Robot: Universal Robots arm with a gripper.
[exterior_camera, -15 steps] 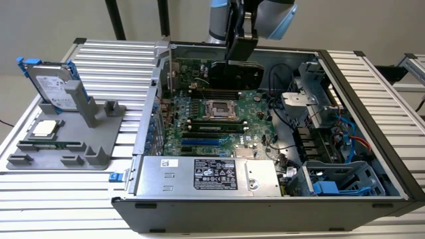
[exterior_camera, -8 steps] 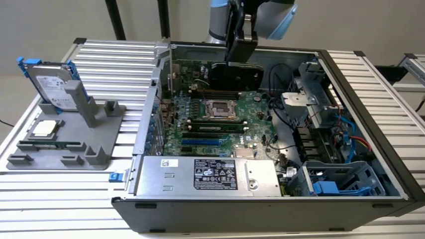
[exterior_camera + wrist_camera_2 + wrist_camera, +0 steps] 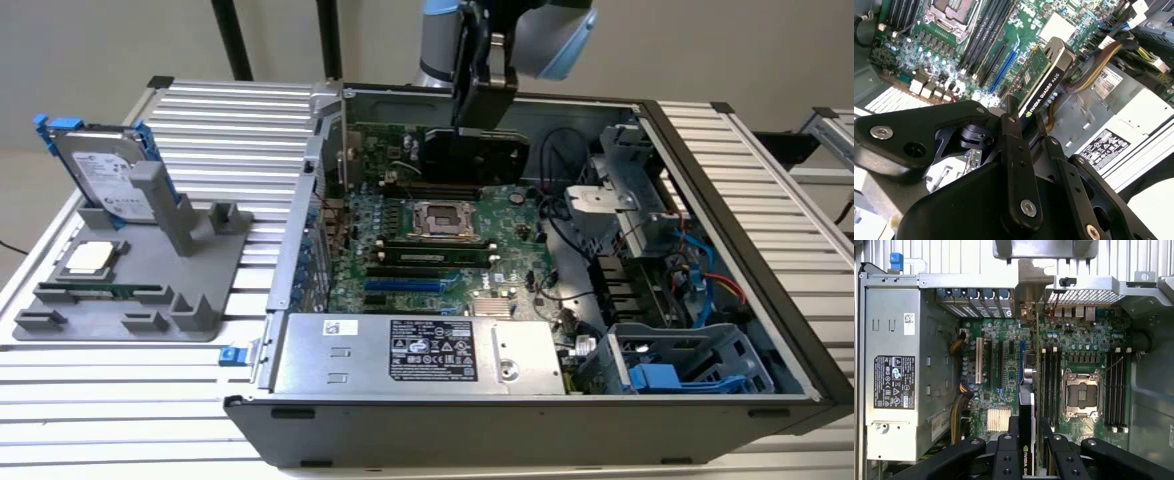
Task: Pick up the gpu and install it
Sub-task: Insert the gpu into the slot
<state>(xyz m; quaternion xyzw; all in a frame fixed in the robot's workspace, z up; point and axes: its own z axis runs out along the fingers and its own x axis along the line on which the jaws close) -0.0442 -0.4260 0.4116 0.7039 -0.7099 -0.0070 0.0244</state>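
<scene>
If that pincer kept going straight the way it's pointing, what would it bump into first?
Probably the green main board near its long slots, with the card the pincer grips touching first; depth is unclear.

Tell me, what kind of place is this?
Probably a robot workbench for assembling computers: an open computer case on a ribbed metal table, parts in a grey holder, and the gripper holding the gpu over the motherboard.

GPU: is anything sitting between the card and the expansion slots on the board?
Nothing visible does. The gpu is clamped in the jaws above the motherboard, and the expansion slots look bare. The yellow cables lie off beside the power supply, clear of the slots.
</scene>
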